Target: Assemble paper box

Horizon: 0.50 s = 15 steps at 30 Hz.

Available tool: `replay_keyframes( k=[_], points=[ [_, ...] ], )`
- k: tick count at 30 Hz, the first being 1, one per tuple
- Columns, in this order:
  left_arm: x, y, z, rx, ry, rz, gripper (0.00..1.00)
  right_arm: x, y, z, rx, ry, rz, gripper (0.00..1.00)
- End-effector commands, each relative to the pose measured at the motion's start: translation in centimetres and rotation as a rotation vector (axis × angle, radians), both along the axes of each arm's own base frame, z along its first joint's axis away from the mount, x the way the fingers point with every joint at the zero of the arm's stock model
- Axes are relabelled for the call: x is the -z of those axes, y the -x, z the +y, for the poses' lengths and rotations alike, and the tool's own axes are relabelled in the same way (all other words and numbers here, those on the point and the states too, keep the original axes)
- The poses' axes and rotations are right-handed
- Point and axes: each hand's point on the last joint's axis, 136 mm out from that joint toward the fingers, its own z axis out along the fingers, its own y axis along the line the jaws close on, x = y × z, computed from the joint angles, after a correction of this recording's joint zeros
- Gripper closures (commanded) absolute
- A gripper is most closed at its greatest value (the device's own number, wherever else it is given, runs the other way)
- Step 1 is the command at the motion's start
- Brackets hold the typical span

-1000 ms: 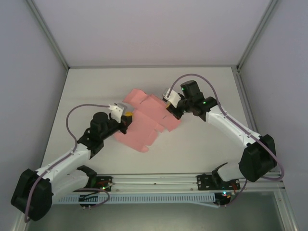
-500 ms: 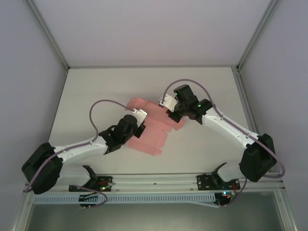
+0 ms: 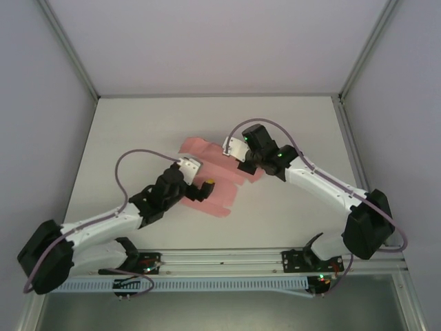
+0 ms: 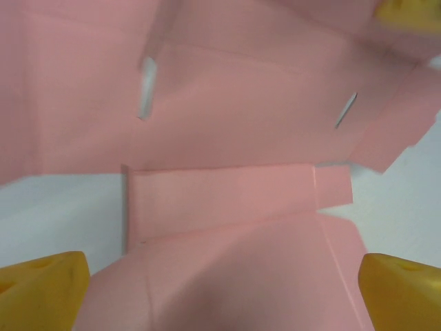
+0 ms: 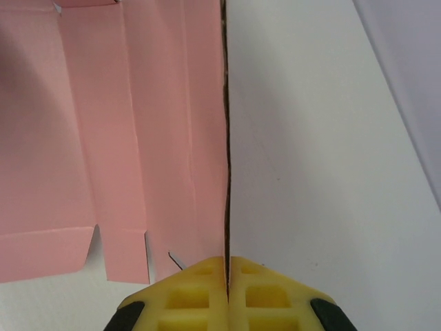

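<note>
White table point(image 3: 296, 127), grey walls point(image 3: 41, 103); the paper box point(image 3: 222, 196) lies on it. The right gripper point(image 5: 227, 265) pinches the box's edge tight, while the left gripper point(image 4: 220, 293) gapes wide over the box, the arms point(image 3: 103, 224) hiding parts of its sides.

The overhead camera looks down from above and behind my bases onto the whole desk point(image 3: 138, 124). Each wrist camera sits very close to the paper box point(image 3: 222, 198), looking forward past my left pincer point(image 4: 220, 289) and right pincer point(image 5: 226, 272). All three views share that box.

Left fingers point(image 4: 41, 289) spread wide, right fingers point(image 5: 186, 298) pinched shut on paper box point(image 5: 69, 138) edge
</note>
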Motion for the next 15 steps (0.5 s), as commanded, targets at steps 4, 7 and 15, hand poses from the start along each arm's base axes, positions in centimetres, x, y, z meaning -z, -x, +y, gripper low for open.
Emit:
replay_keyframes(
  k=[4,7,15],
  points=[
    [-3.1,-0.1,3.3,-0.105,0.149,0.064,0.00,1.5,-1.9,0.0,0.011,0.165,-0.158,1.00],
    [-3.0,-1.4,5.8,-0.222,0.202,0.123,0.00,1.8,-2.5,0.3,0.010,0.218,-0.205,1.00],
    [-1.0,-3.0,8.0,-0.316,0.224,0.215,0.01,4.5,-4.1,0.7,-0.003,0.378,-0.296,1.00]
  ],
)
